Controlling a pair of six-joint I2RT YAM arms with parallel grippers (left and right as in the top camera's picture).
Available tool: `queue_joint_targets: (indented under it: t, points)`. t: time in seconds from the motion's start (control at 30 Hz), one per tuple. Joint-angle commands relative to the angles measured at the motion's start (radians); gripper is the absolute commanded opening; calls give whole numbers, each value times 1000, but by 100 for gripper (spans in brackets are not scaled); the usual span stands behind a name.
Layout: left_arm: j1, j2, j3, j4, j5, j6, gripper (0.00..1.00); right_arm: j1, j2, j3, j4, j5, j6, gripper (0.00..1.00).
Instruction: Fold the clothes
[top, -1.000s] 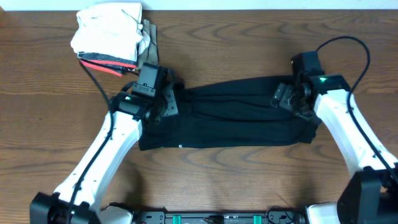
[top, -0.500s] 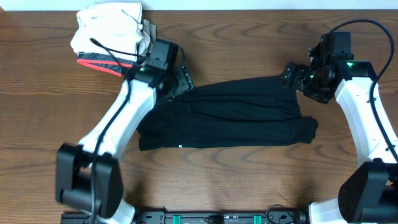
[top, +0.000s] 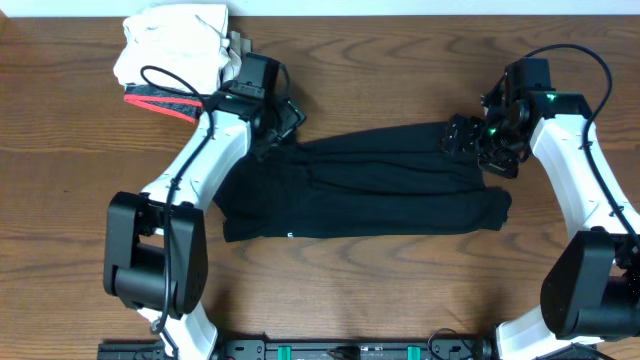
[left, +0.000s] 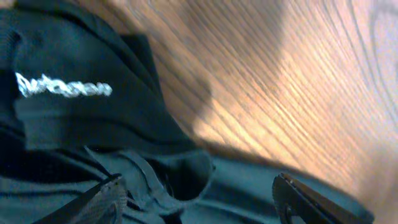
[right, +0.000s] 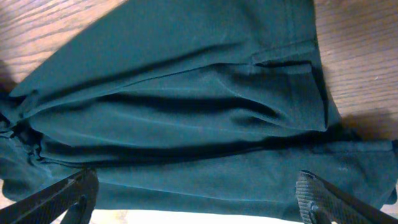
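So the black shirt (top: 380, 190) is lying across the middle of the table (top: 400, 60), bunched into a long sideways band with a lot of soft creases running along it. Its lower edge is pretty straight, and the upper edge slopes up toward the right. There's a tiny white mark on the lower edge, left of centre.

The left gripper (top: 290, 118) is at the shirt's upper left corner, just below and right of the pile of folded garments (top: 175, 50) sitting in the upper left of the frame. That pile is white and cream on top, with a grey piece with red trim poking out underneath. In the left wrist view its fingers (left: 102, 202) are spread well apart with nothing pinched between them, just loose fabric below. You can also see a white logo print (left: 62, 88) on a folded bit at the left, with bare wood filling the upper right.

The right gripper (top: 462, 135) is at the shirt's upper right end. Its jaws are as wide as they go and gripping nothing. The right wrist view has its fingers (right: 62, 199) down in the bottom corners, the dark wrinkled cloth filling nearly everything between and above them, and wood showing at both top corners.
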Motion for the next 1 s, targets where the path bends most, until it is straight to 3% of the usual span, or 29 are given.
queue_joint_targets:
  t: [0.0, 0.23, 0.4, 0.53, 0.97]
  points:
    - [15, 14, 24, 11, 7, -27, 77, 5, 7, 14, -1, -14, -19, 99]
    - [16, 48, 24, 25, 19, -42, 75, 5, 7, 14, -3, -33, -15, 99]
    - [16, 97, 24, 32, 38, -42, 68, 5, 7, 14, -8, -33, -15, 99]
    - [16, 111, 24, 35, 40, -42, 50, 4, 7, 14, -8, -32, -16, 99]
    - [19, 111, 24, 39, 40, -42, 6, -9, 7, 14, 48, 122, -3, 99]
